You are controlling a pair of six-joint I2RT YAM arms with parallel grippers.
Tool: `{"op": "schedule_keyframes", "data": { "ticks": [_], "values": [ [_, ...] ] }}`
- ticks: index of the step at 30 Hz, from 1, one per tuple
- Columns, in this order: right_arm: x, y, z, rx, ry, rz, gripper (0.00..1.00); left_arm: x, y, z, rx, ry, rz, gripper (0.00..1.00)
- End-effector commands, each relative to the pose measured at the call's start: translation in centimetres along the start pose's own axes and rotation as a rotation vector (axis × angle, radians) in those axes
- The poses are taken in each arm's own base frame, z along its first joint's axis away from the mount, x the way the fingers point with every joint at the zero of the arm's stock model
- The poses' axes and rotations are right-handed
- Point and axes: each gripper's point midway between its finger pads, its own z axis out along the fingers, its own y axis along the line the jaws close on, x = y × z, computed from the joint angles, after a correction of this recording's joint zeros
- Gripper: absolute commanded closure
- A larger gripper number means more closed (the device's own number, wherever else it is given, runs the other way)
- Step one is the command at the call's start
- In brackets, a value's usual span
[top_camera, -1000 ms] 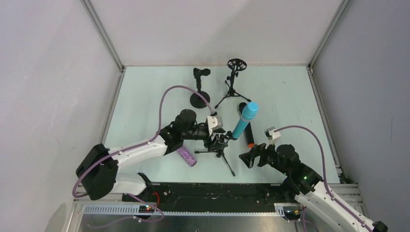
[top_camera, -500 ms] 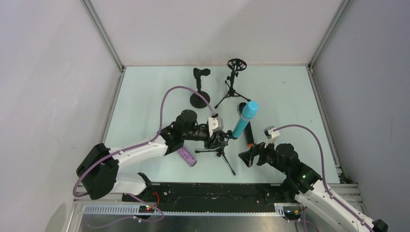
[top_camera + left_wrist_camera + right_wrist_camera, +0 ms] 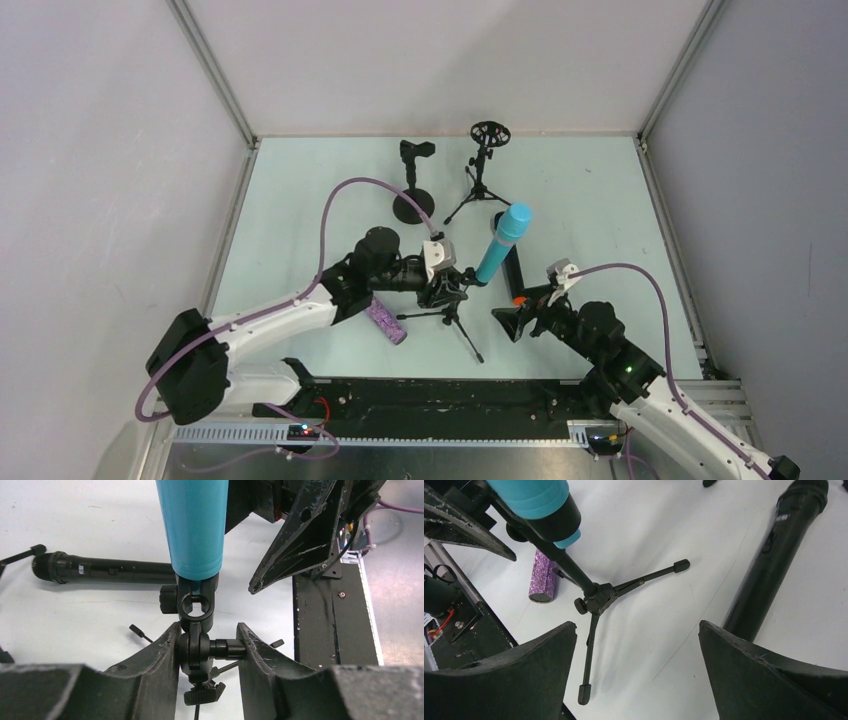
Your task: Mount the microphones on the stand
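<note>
top external: high, behind near edge, looks down on whole table [image 3: 300, 200] | left wrist: close, faces 3 o'clock | right wrist: close, faces 9 o'clock, tilted down | shared: tripod stand [image 3: 452, 313], turquoise microphone [image 3: 503, 243]

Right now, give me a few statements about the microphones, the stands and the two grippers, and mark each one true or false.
1. The turquoise microphone sits in the clip of the tripod stand. True.
2. The left gripper is open and clear of that stand. False: its jaws are closed on the stand's swivel joint, just below the clip.
3. The black microphone lies flat on the table. True.
4. The right gripper holds the black microphone. False: it is wide open and holds nothing.
5. The purple glitter microphone is mounted on the round-base stand. False: it lies on the table by the left arm, and that stand's clip is empty.
</note>
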Motion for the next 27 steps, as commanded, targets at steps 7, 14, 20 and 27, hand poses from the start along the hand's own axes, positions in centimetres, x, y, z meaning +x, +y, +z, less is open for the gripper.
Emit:
{"op": "schedule_keyframes", "data": {
  "ticks": [7,14,20,27],
  "values": [
    [-4.4,2.4,0.5,-0.115,-0.196,-0.087,0.05,-9.8,0.6,-2.2,-0.090,-0.229,0.128,1.00],
    [-6.4,3.8,0.7,-0.172,-0.256,-0.107,0.06,-13.5,0.1,-3.4,-0.094,-0.307,0.120,1.00],
    [-9.1,5.5,0.8,-0.231,-0.321,-0.149,0.06,-16.0,-1.0,-4.2,-0.069,-0.359,0.086,1.00],
    [-11.3,7.8,0.9,-0.335,-0.384,-0.182,0.08,-16.5,-1.3,-4.2,-0.070,-0.370,0.072,1.00]
  ]
}}
